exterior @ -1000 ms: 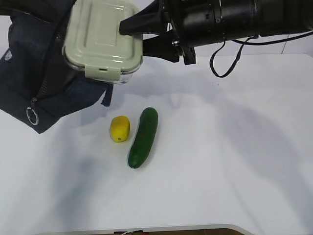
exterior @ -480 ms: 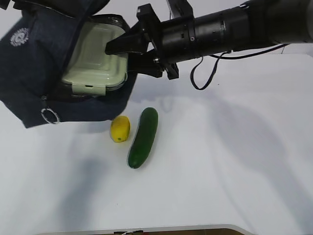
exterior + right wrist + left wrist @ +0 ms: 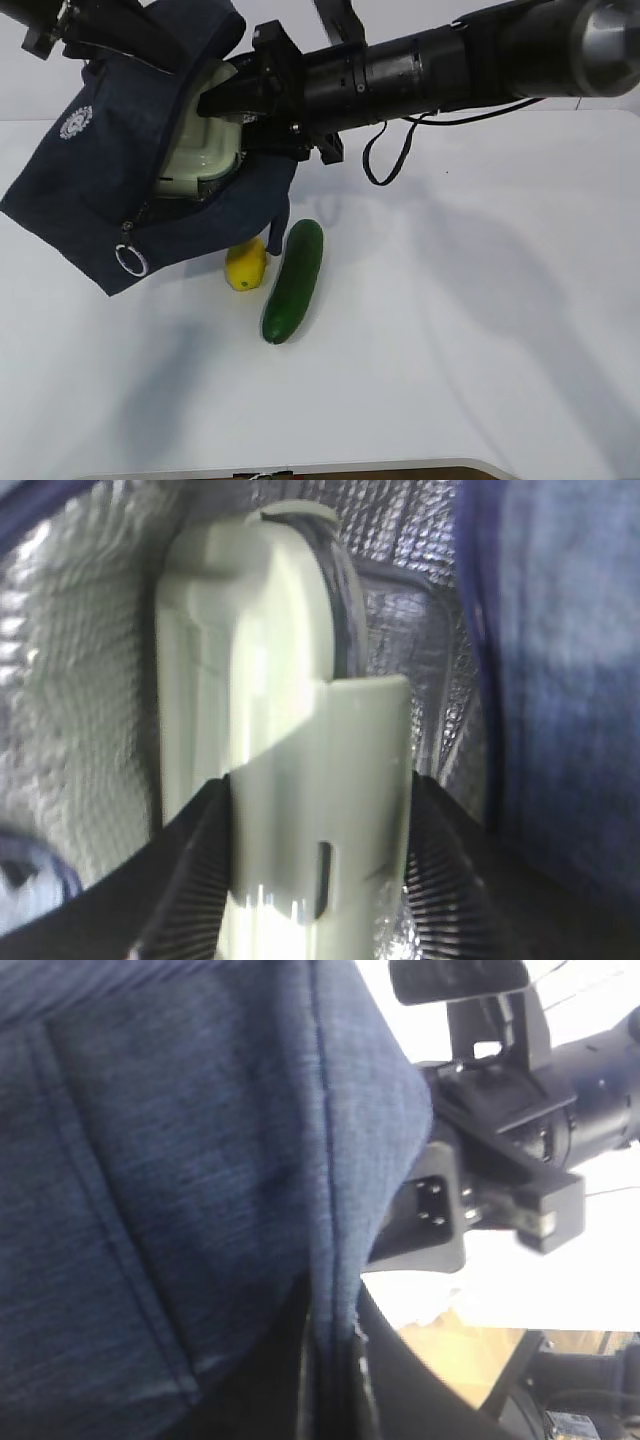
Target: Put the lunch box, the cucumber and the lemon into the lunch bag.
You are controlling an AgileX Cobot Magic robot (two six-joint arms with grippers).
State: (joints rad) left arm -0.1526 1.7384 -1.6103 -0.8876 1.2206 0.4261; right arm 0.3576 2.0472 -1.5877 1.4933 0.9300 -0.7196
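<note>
Deeper than half a second ago, the lunch box now sits inside the lunch bag, the right gripper clamped on its lid clip against foil lining. The left gripper's jaws are closed (fabric fills its view). Below the bag's near edge lie the lemon and, just right, the cucumber.

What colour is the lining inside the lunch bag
Silver, with a quilted foil texture, seen best in the right wrist view around the lunch box inside the lunch bag.
</note>
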